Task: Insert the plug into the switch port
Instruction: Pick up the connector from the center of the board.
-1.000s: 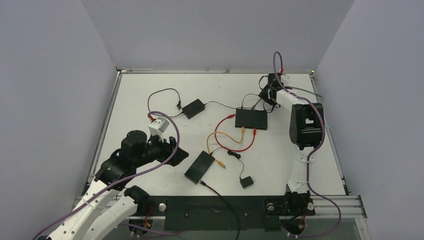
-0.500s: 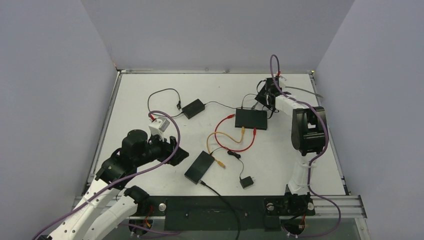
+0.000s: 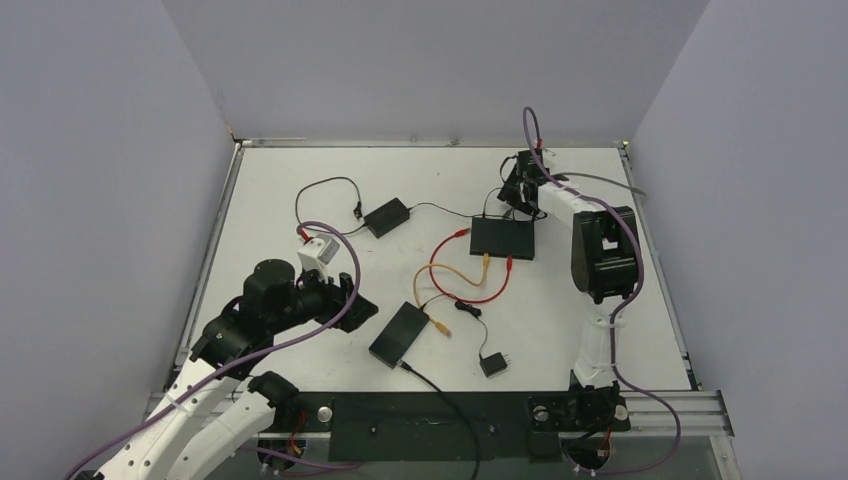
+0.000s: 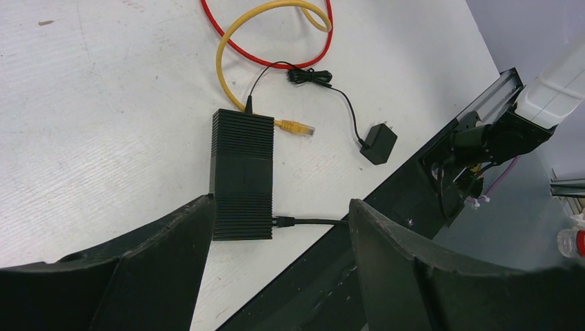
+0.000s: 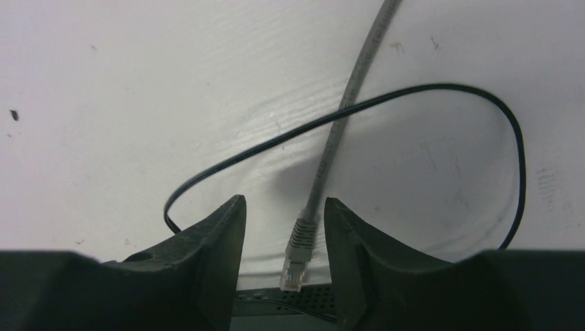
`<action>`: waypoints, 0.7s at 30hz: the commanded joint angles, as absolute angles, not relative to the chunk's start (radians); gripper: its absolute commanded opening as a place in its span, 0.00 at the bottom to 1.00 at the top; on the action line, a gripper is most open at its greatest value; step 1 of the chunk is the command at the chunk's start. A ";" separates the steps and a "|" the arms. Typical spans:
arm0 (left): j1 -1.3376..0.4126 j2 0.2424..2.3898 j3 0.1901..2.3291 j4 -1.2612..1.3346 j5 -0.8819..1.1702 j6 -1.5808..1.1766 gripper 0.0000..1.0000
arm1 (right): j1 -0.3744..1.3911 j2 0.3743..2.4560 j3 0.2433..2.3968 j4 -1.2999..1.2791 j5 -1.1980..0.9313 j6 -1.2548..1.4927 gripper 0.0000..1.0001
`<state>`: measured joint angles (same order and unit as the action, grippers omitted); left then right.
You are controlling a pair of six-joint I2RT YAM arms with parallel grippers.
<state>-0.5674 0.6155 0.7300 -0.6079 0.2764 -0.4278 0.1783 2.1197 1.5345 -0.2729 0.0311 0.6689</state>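
Leftward along the far edge of the bench [image 3: 270, 180] is where the right arm has swung since a second ago, and its jaws have spread a little; the left arm has not shifted.

At the near left, the left gripper [image 3: 352, 300] [image 4: 278, 207] hovers with its jaws wide and nothing between them. Below them the left wrist view shows a flat black box [image 3: 398, 333] [image 4: 241, 179] lying on the bench. A yellow cable [image 3: 455, 275] [image 4: 234, 34] ends in a loose yellow plug [image 4: 296, 127] just beside that box's right side. A red cable [image 3: 470, 297] [image 4: 234, 52] loops around the yellow one, and a small wall adapter [image 3: 492, 362] [image 4: 380, 143] lies nearer, to the right.

Further right and farther back sits the switch [image 3: 503, 237] [image 5: 276, 303]. The right gripper [image 3: 512, 190] [image 5: 284, 203] hangs just past its far edge. The grey cable [image 5: 352, 89] runs down between the jaws, crossing a black cable [image 5: 414, 89], and its plug [image 5: 295, 265] lies there with a gap on either side (so the jaws are parted, not pinching it). The plug's tip reaches the switch's edge; whether it is seated in a port I cannot tell.
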 commanded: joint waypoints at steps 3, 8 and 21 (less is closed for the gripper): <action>-0.561 0.606 0.738 -0.554 0.304 -0.407 0.68 | 0.186 2.144 1.575 -0.351 0.078 0.629 0.42; -0.561 0.606 0.737 -0.552 0.309 -0.406 0.68 | 0.188 2.147 1.568 -0.382 0.086 0.605 0.42; -0.561 0.599 0.735 -0.551 0.312 -0.406 0.68 | 0.222 2.184 1.611 -0.470 0.106 0.540 0.35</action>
